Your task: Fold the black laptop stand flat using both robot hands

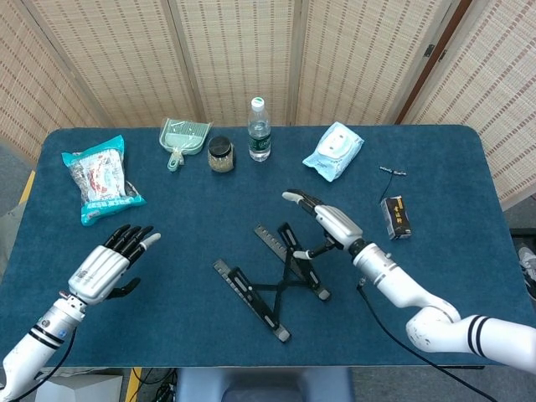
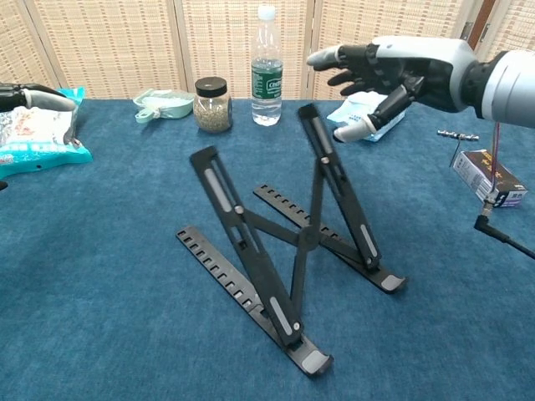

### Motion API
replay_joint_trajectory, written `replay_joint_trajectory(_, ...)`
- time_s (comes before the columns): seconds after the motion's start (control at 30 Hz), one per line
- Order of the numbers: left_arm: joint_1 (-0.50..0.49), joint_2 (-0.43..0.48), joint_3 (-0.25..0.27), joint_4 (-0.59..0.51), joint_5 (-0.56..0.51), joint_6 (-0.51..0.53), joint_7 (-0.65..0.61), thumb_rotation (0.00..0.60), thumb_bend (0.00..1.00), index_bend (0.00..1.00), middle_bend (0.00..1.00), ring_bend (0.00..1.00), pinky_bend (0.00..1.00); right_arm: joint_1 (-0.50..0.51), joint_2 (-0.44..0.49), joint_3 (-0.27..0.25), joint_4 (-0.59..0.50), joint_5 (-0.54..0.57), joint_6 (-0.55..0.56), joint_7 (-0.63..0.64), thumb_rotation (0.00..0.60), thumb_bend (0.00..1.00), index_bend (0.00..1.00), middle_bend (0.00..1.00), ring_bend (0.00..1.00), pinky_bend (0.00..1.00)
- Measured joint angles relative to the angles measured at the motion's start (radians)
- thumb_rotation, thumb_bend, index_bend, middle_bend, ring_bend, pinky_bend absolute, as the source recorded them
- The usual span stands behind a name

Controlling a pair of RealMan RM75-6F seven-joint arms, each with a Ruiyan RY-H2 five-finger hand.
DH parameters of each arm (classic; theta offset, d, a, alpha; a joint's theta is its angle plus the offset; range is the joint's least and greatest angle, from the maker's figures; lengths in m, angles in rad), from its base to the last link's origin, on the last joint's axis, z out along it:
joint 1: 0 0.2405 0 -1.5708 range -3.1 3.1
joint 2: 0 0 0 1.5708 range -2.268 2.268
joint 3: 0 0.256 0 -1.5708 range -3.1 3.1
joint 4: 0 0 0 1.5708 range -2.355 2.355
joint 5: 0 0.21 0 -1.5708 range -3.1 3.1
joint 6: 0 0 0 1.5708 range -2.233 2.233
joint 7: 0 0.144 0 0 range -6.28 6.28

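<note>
On the blue table (image 1: 469, 167), roughly centre and toward the near edge, sits the black laptop stand (image 1: 272, 280), not yet flat. Its two notched base rails lie on the cloth; the two support arms are raised and leaning back, crossed by thin struts.

My right hand (image 2: 393, 71) hovers at the top of the far support arm, fingers spread, holding nothing. Thumb tip is just beside the arm's upper end; I cannot tell whether it touches. My left hand (image 1: 105, 266) is well apart from the stand, off to the left, fingers extended and apart, also empty.

Step in hand, as I judge it: lay the raised arms down onto the rails. To do this well, I should bring the left hand in to pin the near rail so the base does not skid on the cloth, then press with the right palm along the arm's upper end, pushing down and back evenly. Both arms are linked by the struts, so a one-sided push may twist the frame.

Containers:
- Water bottle (image 1: 259, 130), capped; clear water inside.
- Small jar (image 1: 220, 155), dark lid, filled with something pale and grainy.
- Black box (image 1: 396, 217), closed, contents hidden.
</note>
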Motion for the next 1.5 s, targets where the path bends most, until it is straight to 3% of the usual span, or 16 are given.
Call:
replay_joint_trajectory(0.13,0.002,0.002,-0.005,0.006,0.005,-0.010,0.005,0.600,0.33,0.04,0.00,0.00,0.00,-0.009,-0.015,0.007,0.011,-0.043,0.070,-0.048,0.600,0.04,0.00,0.00,0.00,0.06)
replay_joint_trajectory(0.27,0.004,0.001,-0.010,0.016,0.005,-0.021,0.017,0.600,0.33,0.04,0.00,0.00,0.00,-0.021,0.001,-0.022,0.023,-0.145,0.104,-0.102,0.600,0.04,0.00,0.00,0.00,0.06)
replay_joint_trajectory(0.6,0.003,-0.008,-0.026,0.042,-0.007,-0.058,0.028,0.600,0.33,0.04,0.00,0.00,0.00,-0.049,0.099,-0.207,0.107,-0.425,0.135,-0.288,0.600,0.00,0.00,0.00,0.00,0.06)
replay_joint_trajectory(0.73,0.001,-0.017,-0.032,0.050,-0.007,-0.067,0.031,0.600,0.33,0.04,0.00,0.00,0.00,-0.063,0.094,-0.235,0.165,-0.466,0.155,-0.346,0.600,0.00,0.00,0.00,0.00,0.06)
replay_joint_trajectory(1.0,0.004,-0.020,-0.035,0.052,0.005,-0.071,0.025,0.600,0.33,0.04,0.00,0.00,0.00,-0.080,-0.009,-0.259,0.308,-0.507,0.182,-0.440,0.600,0.00,0.00,0.00,0.00,0.03)
replay_joint_trajectory(1.5,0.016,-0.023,-0.039,0.075,0.009,-0.072,-0.011,0.600,0.33,0.04,0.00,0.00,0.00,-0.049,-0.238,-0.249,0.522,-0.510,0.172,-0.490,0.600,0.00,0.00,0.00,0.00,0.00)
